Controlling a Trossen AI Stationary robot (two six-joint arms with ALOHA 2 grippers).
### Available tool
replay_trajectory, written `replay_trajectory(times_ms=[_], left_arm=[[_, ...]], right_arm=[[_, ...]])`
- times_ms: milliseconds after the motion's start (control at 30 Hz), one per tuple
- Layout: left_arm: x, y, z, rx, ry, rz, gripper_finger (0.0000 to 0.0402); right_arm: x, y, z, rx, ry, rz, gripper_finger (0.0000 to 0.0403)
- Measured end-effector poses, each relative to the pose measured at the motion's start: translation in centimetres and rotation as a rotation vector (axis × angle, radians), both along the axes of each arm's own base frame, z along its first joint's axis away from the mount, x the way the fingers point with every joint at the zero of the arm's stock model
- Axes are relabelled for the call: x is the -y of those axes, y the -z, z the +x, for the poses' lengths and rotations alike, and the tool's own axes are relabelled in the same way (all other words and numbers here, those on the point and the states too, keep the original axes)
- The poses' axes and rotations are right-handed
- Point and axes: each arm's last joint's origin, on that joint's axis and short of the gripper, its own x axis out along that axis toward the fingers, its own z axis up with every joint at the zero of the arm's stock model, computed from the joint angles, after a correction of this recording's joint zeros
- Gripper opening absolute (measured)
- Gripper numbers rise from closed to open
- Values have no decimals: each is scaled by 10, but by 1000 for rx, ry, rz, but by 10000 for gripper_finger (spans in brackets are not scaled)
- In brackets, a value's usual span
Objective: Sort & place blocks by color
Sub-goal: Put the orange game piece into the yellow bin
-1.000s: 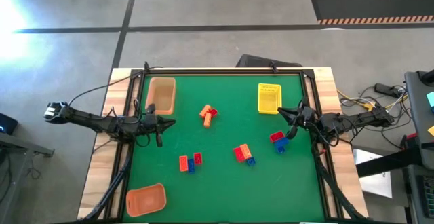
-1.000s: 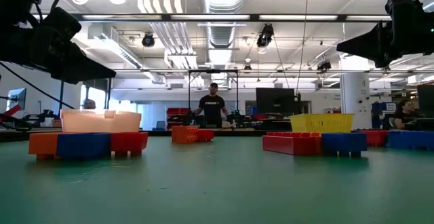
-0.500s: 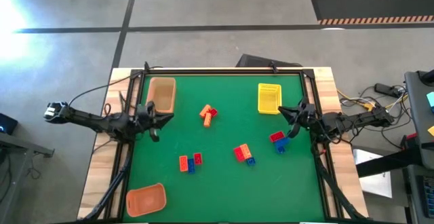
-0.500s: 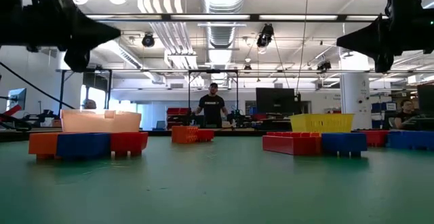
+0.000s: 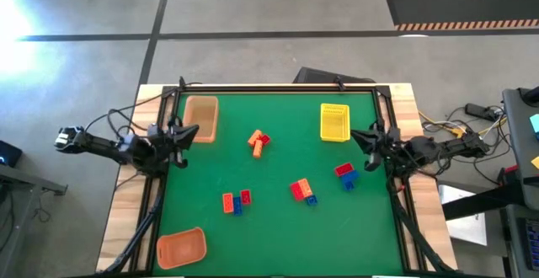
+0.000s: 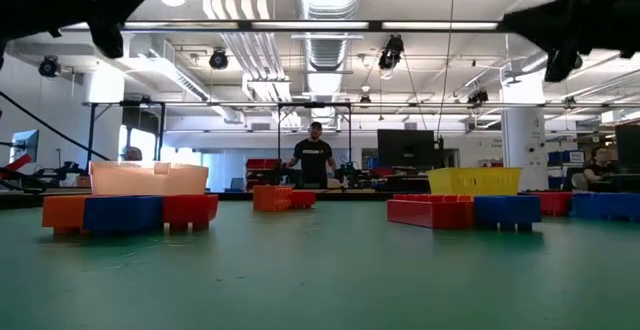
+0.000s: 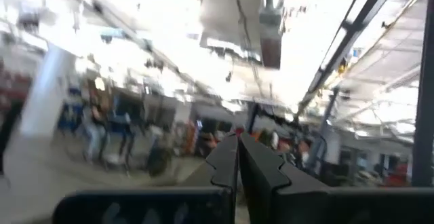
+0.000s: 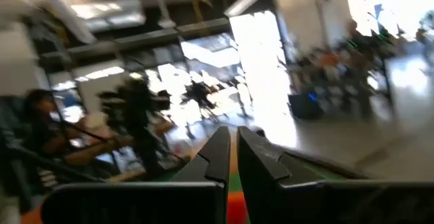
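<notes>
Green felt covers the table [image 5: 278, 227], with the workshop stretching off behind it. Start at the left gripper [image 5: 187, 132]: its fingers [image 7: 227, 163] are pressed together on nothing, and it hangs over the mat's left edge, just beside the tan tray [image 5: 200, 114]. The right gripper [image 5: 360, 137] mirrors it at the right edge, fingers [image 8: 218, 157] likewise closed and empty, between the yellow tray [image 5: 334, 122] and the nearest blocks. Both sit raised and clear of the mat, which I'd read as a waiting pose, since no brick is taken yet.

Outward, the blocks lie loose on the felt in four mixed clumps: right [image 5: 345, 175], middle [image 5: 301, 190], upper centre [image 5: 258, 141], lower left [image 5: 236, 201]. All three trays, the orange tray [image 5: 181, 248] included, look empty, so sorting seems barely begun.
</notes>
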Motion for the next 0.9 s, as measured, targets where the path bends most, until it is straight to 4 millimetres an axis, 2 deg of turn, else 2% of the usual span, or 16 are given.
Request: replay_trajectory(times_ms=[167, 700, 900], left_arm=[[0, 1, 0, -14, -14, 24, 0], [1, 6, 7, -61, -27, 27, 0], [1, 6, 7, -64, -27, 28, 0]], right_arm=[[-2, -11, -2, 101, -47, -74, 18], [-5, -20, 14, 159, 0, -159, 18], [-11, -25, 41, 25, -11, -193, 18]])
